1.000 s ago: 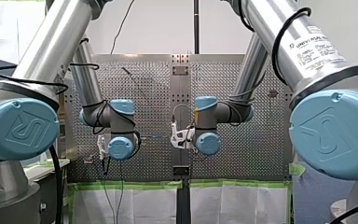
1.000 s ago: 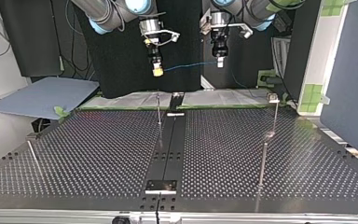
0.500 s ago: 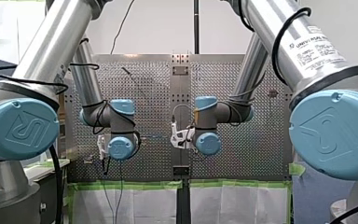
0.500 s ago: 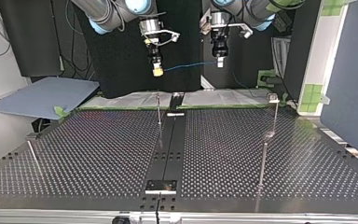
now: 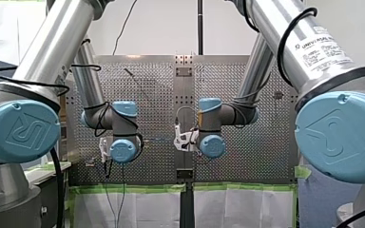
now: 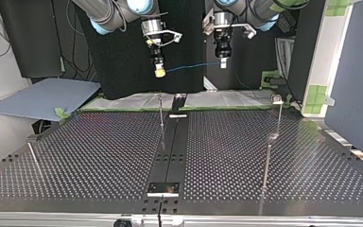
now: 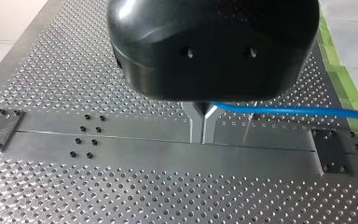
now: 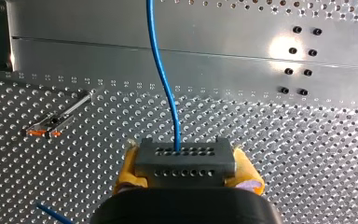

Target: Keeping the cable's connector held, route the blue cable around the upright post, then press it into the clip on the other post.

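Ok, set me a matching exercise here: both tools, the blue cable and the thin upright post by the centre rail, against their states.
1 left tool
2 right tool
3 blue cable
4 upright post

A closed on the grey connector
B strung in the air between the tools
C closed on the cable
D standing free, no cable around it

Pairs: 1-C, 2-A, 3-B, 4-D

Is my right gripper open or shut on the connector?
Shut. In the right wrist view, the yellow pads of my right gripper clamp the connector on both sides.
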Motion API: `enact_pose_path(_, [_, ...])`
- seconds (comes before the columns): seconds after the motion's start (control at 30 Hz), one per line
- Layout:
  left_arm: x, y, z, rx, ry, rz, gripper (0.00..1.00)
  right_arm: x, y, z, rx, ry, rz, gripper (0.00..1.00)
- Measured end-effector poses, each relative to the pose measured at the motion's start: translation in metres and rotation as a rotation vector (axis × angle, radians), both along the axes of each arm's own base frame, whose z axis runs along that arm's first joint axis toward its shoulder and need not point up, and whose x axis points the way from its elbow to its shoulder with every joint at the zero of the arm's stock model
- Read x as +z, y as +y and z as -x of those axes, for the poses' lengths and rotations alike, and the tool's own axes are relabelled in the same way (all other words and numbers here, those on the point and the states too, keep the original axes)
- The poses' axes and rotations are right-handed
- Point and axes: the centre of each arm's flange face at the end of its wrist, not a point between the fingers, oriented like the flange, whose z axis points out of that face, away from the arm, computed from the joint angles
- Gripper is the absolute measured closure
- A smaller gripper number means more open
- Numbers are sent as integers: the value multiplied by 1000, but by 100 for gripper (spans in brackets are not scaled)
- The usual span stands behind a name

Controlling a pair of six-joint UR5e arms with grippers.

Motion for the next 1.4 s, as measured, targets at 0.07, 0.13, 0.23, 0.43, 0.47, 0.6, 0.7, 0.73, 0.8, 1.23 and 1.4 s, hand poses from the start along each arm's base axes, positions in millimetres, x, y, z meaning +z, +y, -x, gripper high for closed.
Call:
enact_pose_path(0.07, [1, 2, -1, 5, 2, -3, 98, -1, 1, -1, 0, 5, -2, 100])
enact_pose_path(0.13, [1, 4, -1, 10, 11, -10, 98, -7, 5, -2, 3, 21, -13, 100])
enact_pose_path(0.23, [0, 6, 0, 14, 30, -22, 98, -22, 10, -2, 6, 55, -43, 100])
enact_pose_path(0.43, [-1, 7, 1, 15, 43, -30, 98, -48, 16, 3, 8, 102, -86, 100])
enact_pose_path(0.47, [-1, 7, 1, 15, 43, -30, 98, -49, 16, 3, 8, 104, -88, 100])
enact_pose_path(0.6, [-1, 7, 1, 15, 44, -31, 98, -51, 17, 3, 8, 107, -91, 100])
enact_pose_path(0.7, [-1, 7, 1, 15, 44, -31, 98, -51, 17, 3, 8, 108, -91, 100])
enact_pose_path(0.73, [-1, 7, 1, 15, 44, -31, 98, -51, 17, 3, 8, 108, -92, 100])
enact_pose_path(0.8, [-1, 7, 1, 15, 44, -31, 98, -51, 17, 3, 8, 108, -92, 100])
enact_pose_path(1.23, [-1, 7, 1, 15, 44, -31, 98, -51, 17, 3, 8, 108, -92, 100])
enact_pose_path(1.4, [-1, 7, 1, 15, 44, -31, 98, -51, 17, 3, 8, 108, -92, 100])
